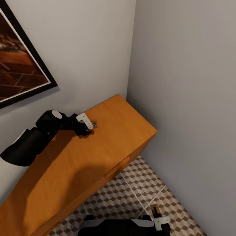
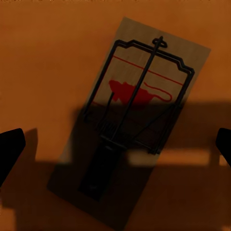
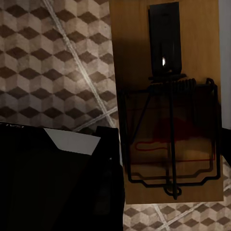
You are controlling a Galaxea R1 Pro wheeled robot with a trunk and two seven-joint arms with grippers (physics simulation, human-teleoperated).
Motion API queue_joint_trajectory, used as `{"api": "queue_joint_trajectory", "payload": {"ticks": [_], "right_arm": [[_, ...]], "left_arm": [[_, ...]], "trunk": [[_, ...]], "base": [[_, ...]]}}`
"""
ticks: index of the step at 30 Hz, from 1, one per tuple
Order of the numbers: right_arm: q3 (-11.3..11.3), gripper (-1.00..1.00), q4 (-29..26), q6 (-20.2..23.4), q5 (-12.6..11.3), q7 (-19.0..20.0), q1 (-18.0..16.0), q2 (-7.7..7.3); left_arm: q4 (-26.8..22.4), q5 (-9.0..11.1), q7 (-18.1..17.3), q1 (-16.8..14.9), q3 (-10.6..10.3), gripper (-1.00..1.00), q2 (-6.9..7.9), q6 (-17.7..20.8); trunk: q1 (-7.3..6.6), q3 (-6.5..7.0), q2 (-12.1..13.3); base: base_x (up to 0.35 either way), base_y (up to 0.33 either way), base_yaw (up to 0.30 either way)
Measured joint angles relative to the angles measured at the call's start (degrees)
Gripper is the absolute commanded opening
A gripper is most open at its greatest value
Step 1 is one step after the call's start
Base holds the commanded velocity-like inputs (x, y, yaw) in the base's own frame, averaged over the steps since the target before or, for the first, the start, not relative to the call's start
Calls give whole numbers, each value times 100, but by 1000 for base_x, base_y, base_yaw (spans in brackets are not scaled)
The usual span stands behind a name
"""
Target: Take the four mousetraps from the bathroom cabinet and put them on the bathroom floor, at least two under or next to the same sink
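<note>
Left tool (image 1: 88, 126) over mousetrap (image 2: 130, 120) on cabinet (image 1: 108, 147), right tool (image 1: 156, 214) seemingly gripping another.

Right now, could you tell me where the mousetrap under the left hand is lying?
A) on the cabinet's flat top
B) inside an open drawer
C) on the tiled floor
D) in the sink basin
A: the mousetrap lies flat on the cabinet top, between the open fingers of the left hand.

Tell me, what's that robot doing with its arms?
Its left gripper hangs open over a mousetrap lying on the orange cabinet, ready to grab it. Its right gripper is down low over the tiled floor, with another mousetrap in its fingers.
</note>
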Motion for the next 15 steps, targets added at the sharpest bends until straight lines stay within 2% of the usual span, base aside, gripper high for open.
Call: {"api": "queue_joint_trajectory", "payload": {"ticks": [15], "right_arm": [[0, -100, 0, 0, 0, 1, 1, 0]], "left_arm": [[-73, -16, 4, 3, -7, 100, 3, -2]], "trunk": [[-1, -29, -1]], "base": [[0, 0, 0]]}}
